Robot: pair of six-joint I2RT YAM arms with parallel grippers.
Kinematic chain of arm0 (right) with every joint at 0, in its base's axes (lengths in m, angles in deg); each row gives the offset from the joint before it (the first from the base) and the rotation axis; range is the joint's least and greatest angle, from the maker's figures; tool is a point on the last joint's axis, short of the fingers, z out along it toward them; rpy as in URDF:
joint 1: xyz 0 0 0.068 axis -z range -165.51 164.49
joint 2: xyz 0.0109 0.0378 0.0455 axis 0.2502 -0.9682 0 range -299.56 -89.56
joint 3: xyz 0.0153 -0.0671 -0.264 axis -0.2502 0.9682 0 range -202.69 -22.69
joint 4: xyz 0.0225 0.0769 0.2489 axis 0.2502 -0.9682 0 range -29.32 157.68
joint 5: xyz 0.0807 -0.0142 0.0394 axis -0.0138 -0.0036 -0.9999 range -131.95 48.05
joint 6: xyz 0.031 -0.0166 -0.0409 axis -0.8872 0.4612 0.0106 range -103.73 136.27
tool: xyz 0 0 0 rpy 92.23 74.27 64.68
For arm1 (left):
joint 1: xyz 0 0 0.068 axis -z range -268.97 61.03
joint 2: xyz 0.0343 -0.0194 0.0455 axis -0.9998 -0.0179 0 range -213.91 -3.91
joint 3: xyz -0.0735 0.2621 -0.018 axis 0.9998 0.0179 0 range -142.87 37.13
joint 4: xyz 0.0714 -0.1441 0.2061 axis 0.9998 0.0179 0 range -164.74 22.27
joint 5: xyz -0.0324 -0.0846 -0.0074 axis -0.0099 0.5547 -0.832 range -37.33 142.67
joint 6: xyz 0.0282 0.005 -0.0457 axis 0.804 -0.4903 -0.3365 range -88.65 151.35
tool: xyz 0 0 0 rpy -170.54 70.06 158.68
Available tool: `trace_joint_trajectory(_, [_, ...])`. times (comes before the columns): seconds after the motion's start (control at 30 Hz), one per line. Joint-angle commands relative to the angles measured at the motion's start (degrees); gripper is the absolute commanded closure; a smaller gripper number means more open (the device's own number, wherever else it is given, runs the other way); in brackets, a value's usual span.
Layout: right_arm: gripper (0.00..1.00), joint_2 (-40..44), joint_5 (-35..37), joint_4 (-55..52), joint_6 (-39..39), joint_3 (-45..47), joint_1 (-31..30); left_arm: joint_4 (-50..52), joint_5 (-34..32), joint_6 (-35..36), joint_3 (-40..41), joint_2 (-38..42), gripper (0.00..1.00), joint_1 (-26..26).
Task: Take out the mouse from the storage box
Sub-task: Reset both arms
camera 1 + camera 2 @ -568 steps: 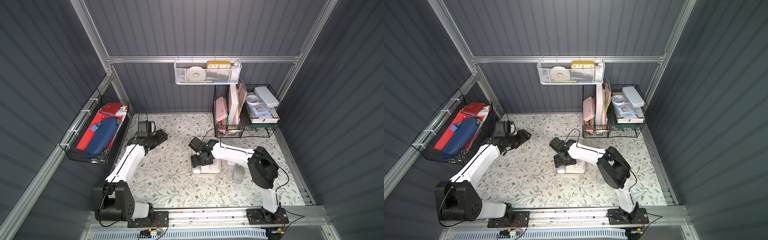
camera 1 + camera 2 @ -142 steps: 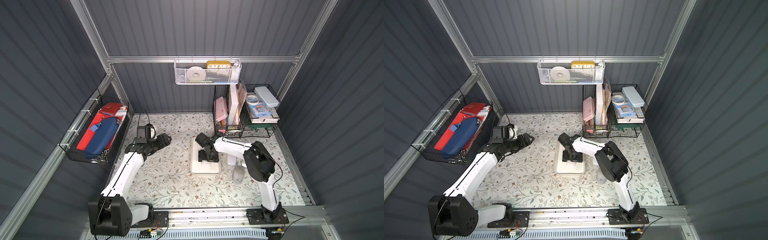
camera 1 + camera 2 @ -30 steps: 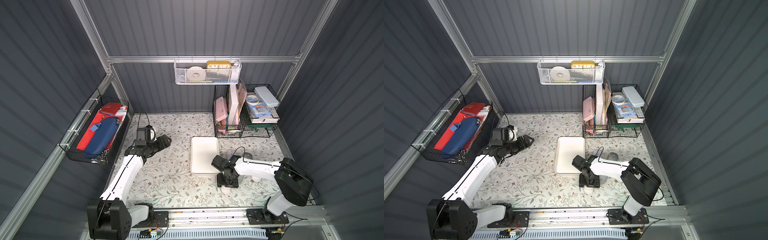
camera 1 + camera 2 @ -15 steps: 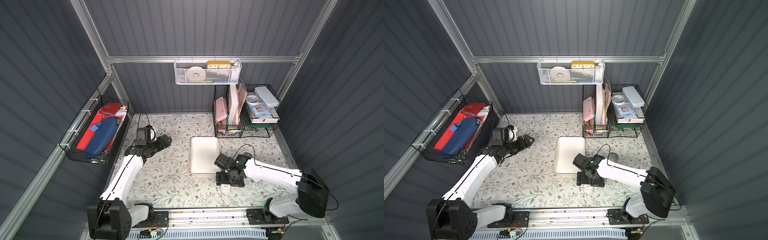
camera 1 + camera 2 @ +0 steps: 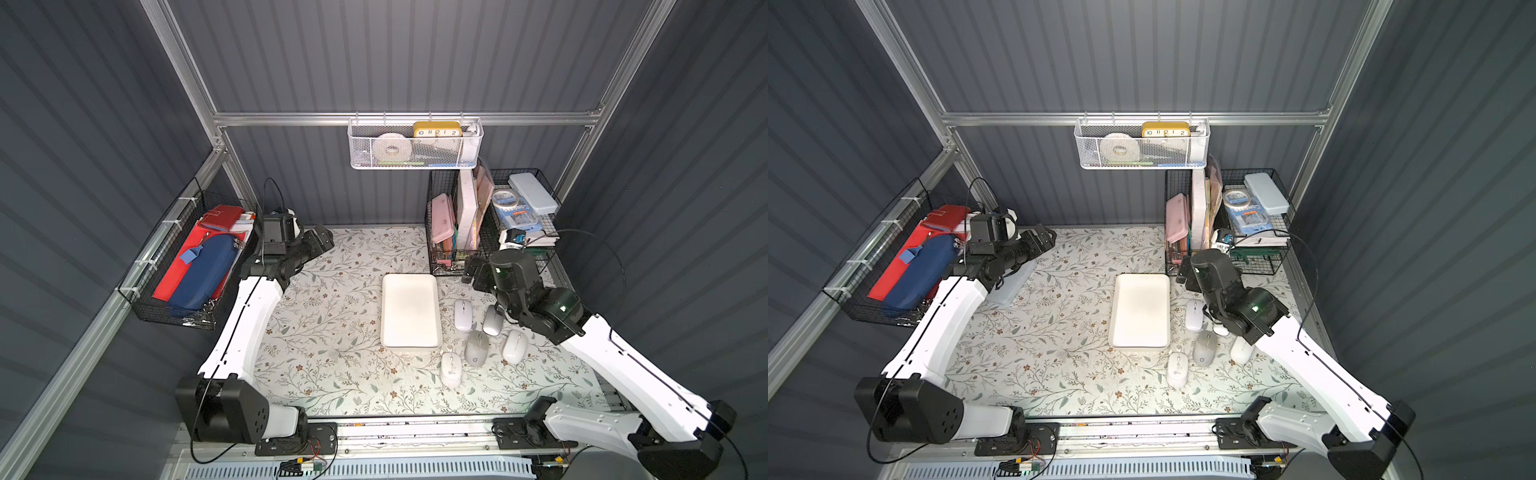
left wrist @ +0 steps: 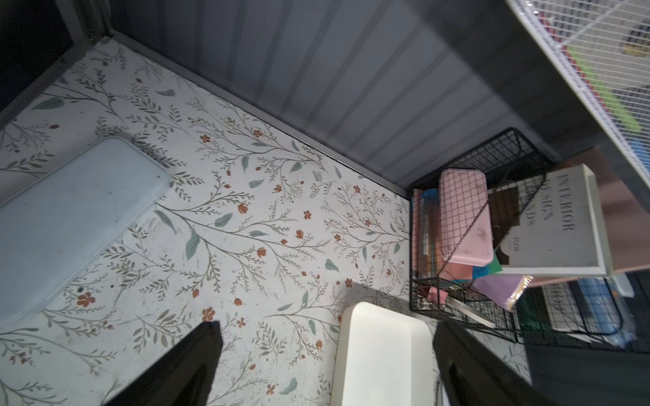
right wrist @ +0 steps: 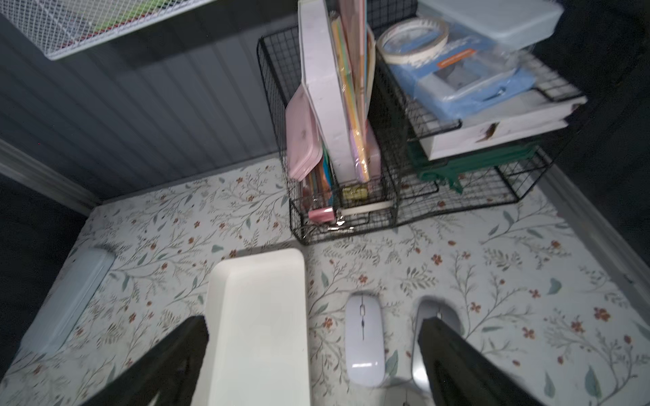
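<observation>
Grey corrugated walls close in a bench covered by a floral mat (image 5: pixel 332 324). Near the middle of the bench, slightly toward its right edge, lies the storage box (image 5: pixel 409 311), a shallow white tray with its long sides running front to back. Five mice lie on the mat outside it, between its right side and the bench's right edge. A flat white mouse (image 5: pixel 462 314) is just beside the tray, and a silver mouse (image 5: pixel 493 321) next to it is partly hidden under the right arm. Nearer the front lie a grey mouse (image 5: pixel 476 348) and a rounded white mouse (image 5: pixel 514 347). A small white mouse (image 5: pixel 451 368) lies just off the tray's front right corner. The right gripper (image 5: pixel 471 270) hangs above the mat near the tray's back right corner, in front of the black wire rack (image 5: pixel 449 249) in the bench's back right corner. Its jaws are spread wide and hold nothing. The left gripper (image 5: pixel 322 241) hovers toward the back left corner, well apart from the tray, its jaws also spread and holding nothing. A pale blue case (image 5: pixel 1011 286) lies flat on the mat near the left edge, under the left arm.
</observation>
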Motion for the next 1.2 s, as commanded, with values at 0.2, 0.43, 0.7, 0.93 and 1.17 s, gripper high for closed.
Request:
trace_joint_trajectory(0.2, [0.01, -4.7, -5.5, 25.5, 26.9, 10.3, 14.6, -34.8, 5.7, 13.5, 14.3, 2.1, 0.01, 0.0])
trace_joint_trajectory(0.43, [0.01, -7.0, -12.6, 34.4, 35.3, 19.7, 24.9, -59.4, 3.8, 26.0, 32.0, -2.8, 0.01, -2.7])
trace_joint_trajectory(0.7, [0.01, -1.2, -25.3, 49.7, 35.0, 38.2, 35.6, -70.1, -0.2, 29.8, 39.6, -15.1, 0.01, -4.2])
trace_joint_trajectory(0.93, [0.01, -8.3, -28.2, 68.6, 32.1, 45.3, 37.8, -82.7, -3.2, 30.4, 44.9, -16.0, 0.01, -4.5])
trace_joint_trajectory(1.17, [0.01, -23.5, -33.7, 92.0, 32.1, 49.9, 37.7, -94.4, -6.9, 28.2, 51.7, -16.4, 0.01, -4.8])
